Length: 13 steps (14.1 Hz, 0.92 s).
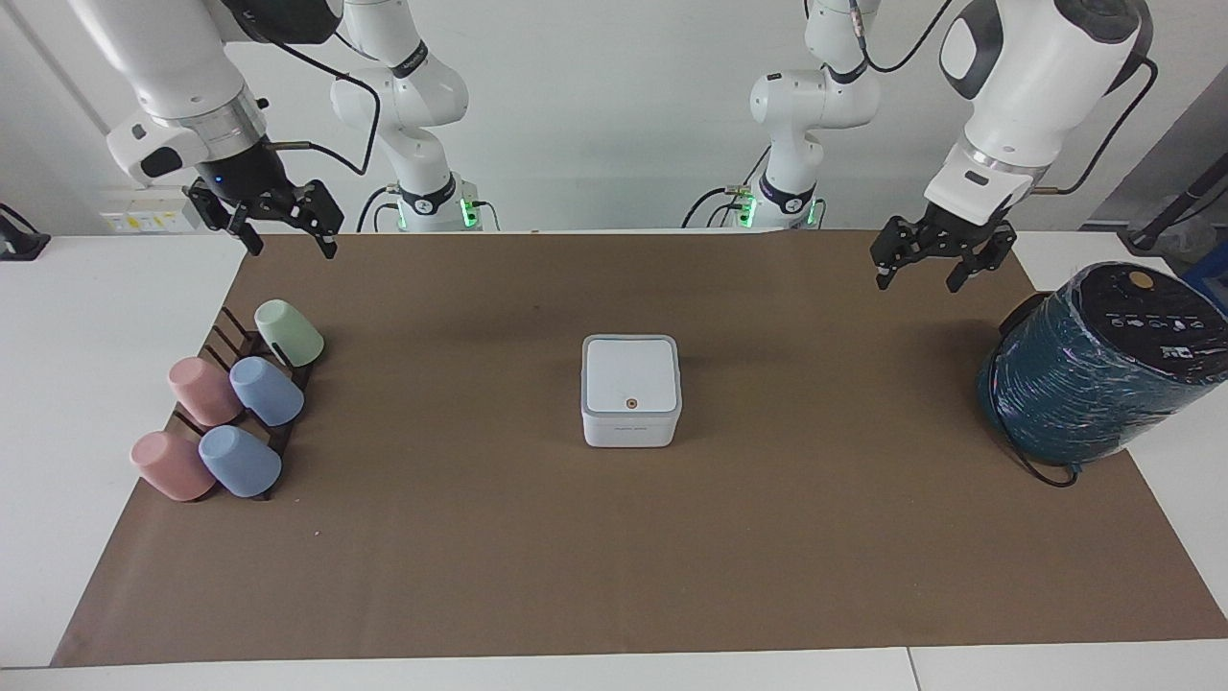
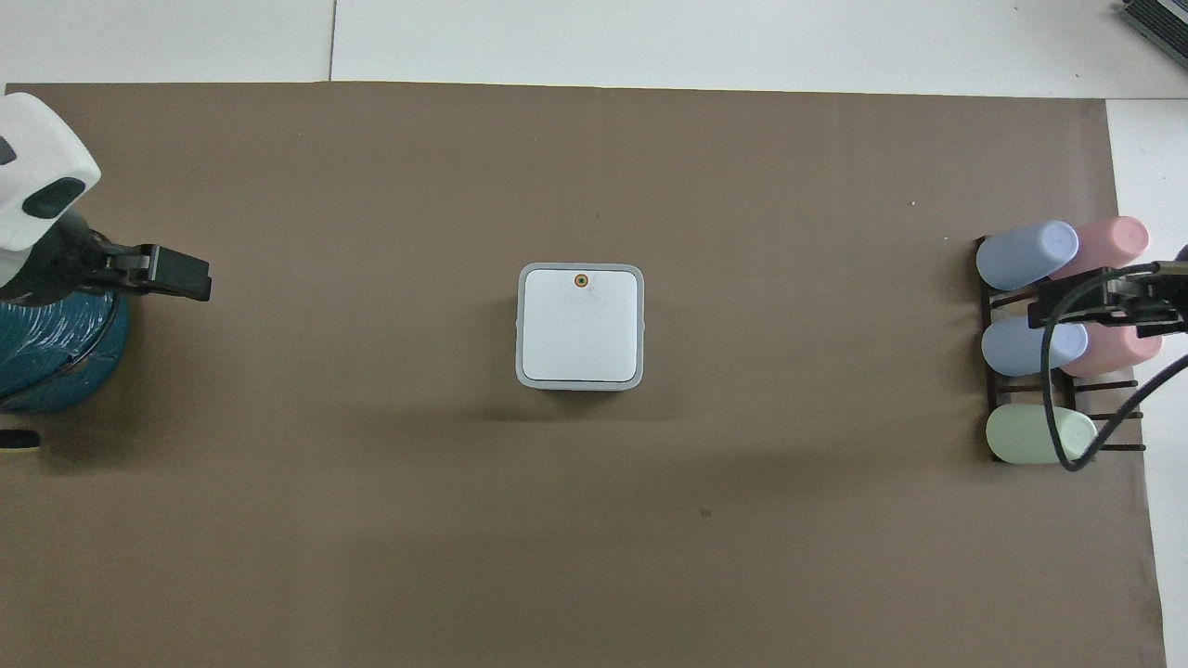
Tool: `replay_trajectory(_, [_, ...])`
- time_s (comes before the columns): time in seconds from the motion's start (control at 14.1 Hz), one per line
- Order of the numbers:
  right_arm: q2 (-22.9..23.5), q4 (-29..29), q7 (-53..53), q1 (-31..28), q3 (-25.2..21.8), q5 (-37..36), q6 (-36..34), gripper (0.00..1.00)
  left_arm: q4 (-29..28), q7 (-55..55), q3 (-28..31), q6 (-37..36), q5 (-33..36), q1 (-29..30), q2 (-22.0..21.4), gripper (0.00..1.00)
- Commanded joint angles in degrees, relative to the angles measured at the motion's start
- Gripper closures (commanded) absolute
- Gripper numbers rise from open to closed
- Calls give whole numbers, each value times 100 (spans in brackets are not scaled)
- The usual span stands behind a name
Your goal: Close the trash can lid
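Observation:
The small white trash can [image 1: 630, 422] stands in the middle of the brown mat, and it also shows in the overhead view [image 2: 580, 382]. Its white lid [image 1: 630, 374] lies flat and shut on the grey rim, orange dot up; the lid also shows in the overhead view [image 2: 580, 327]. My left gripper [image 1: 938, 264] is open and empty, raised over the mat at the left arm's end, well away from the can; it also shows in the overhead view [image 2: 176, 275]. My right gripper [image 1: 285, 228] is open and empty, raised over the cup rack.
A large teal-wrapped cylinder [image 1: 1103, 365] lies at the left arm's end of the table. A dark rack [image 1: 240, 336] with several pastel cups, such as a green one [image 1: 290, 333], stands at the right arm's end. The brown mat [image 1: 614, 537] covers the table.

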Motion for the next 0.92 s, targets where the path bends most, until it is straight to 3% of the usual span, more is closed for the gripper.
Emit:
replay_trajectory(0.0, [-129,-111,-99,-26,9,12,-66,0,231,94,-17,-523,62,111,-34,0])
replay_trajectory(0.28, [-129,-111,-99,-26,9,12,-66,0,83,85,-61,-657,62,199,-289,0])
replay_trajectory(0.85, [-129,-111,-99,-26,9,12,-66,0,-172,111,-70,-350,62,199,-386,0])
